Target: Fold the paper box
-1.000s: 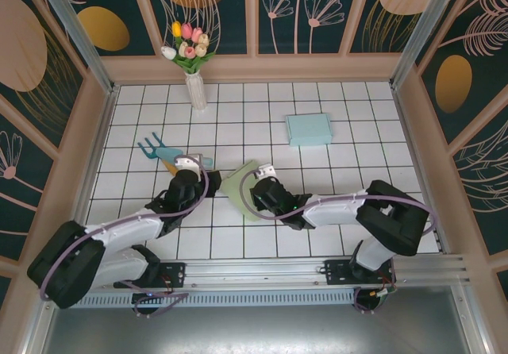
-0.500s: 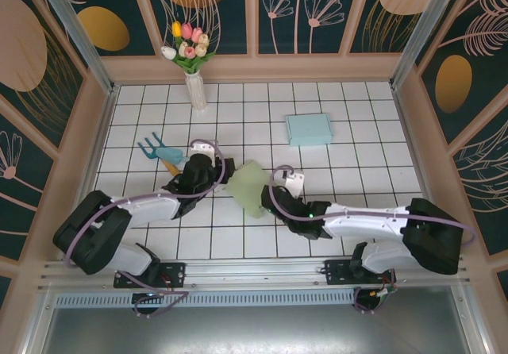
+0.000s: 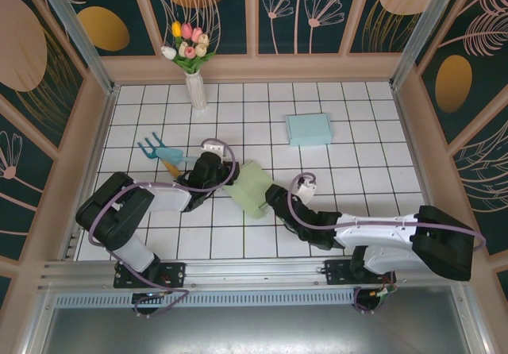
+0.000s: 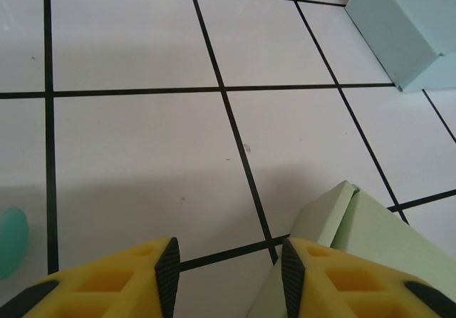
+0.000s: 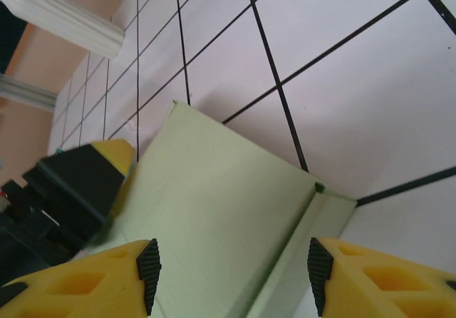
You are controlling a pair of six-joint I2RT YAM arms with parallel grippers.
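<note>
The pale green paper box (image 3: 252,187) lies on the white tiled table, its lid down and flat. My left gripper (image 3: 228,171) sits at the box's left corner. In the left wrist view it (image 4: 229,279) is open with only tile between the pads, and its right finger (image 4: 335,282) rests against the box's edge (image 4: 356,222). My right gripper (image 3: 275,200) is at the box's near right corner. Seen from the right wrist, it (image 5: 234,275) stands open over the box lid (image 5: 221,204), its pads clear of the lid.
A light blue closed box (image 3: 309,129) lies behind and to the right. A white vase of tulips (image 3: 193,84) stands at the back. A blue toy rake (image 3: 159,151) lies left of my left gripper. Wood walls ring the table.
The right gripper opened, let go of the green flap and drew back to the right. The left gripper slid right to the box's corner. The box went from a raised flap to lying flat.
</note>
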